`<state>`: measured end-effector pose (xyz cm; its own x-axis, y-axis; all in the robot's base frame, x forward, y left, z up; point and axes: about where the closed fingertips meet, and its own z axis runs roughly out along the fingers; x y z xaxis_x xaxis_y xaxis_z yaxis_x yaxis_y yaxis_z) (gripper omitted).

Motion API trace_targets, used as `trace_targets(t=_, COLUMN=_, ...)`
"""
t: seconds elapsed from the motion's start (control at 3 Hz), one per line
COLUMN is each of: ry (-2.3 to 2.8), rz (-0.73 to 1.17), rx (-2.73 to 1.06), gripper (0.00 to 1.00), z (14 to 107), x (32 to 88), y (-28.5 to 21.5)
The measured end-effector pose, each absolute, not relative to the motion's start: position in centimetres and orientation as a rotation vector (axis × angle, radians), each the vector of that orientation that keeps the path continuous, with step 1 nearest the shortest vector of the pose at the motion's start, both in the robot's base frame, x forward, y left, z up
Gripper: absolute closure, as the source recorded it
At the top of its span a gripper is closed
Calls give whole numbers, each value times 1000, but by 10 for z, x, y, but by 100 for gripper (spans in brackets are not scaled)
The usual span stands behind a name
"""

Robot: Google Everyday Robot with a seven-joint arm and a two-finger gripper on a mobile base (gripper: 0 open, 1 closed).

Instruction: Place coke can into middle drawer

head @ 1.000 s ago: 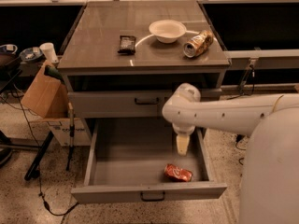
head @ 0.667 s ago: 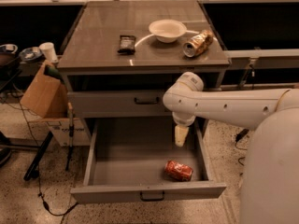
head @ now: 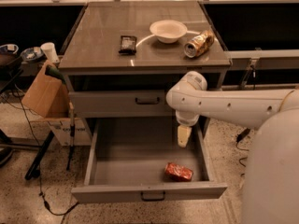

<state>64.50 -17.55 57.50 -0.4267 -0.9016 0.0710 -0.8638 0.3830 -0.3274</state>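
On the cabinet top (head: 93,36): one white bowl (head: 168,31), one dark packet (head: 127,44) to its left, one gold-brown can (head: 199,43) lying on its side just right of the bowl. Underneath, one closed drawer front (head: 107,104) with a black handle. Off to the left, a cardboard box (head: 44,94) and a paper cup (head: 48,51).

White arm (head: 233,108) reaching in from the right, wrist bent downward. Gripper (head: 184,136) hanging over the right side of the open middle drawer (head: 148,192), above the coke can (head: 178,171) and clear of it. Open or closed: cannot tell.

One coke can, on its side in the tray's front right, near the front wall.
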Motion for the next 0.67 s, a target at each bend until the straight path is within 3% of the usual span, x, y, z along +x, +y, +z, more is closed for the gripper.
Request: trace_targets(t=0.67, ry=2572, rz=-392, rx=-1544, gripper=0, z=588, x=646, y=-191)
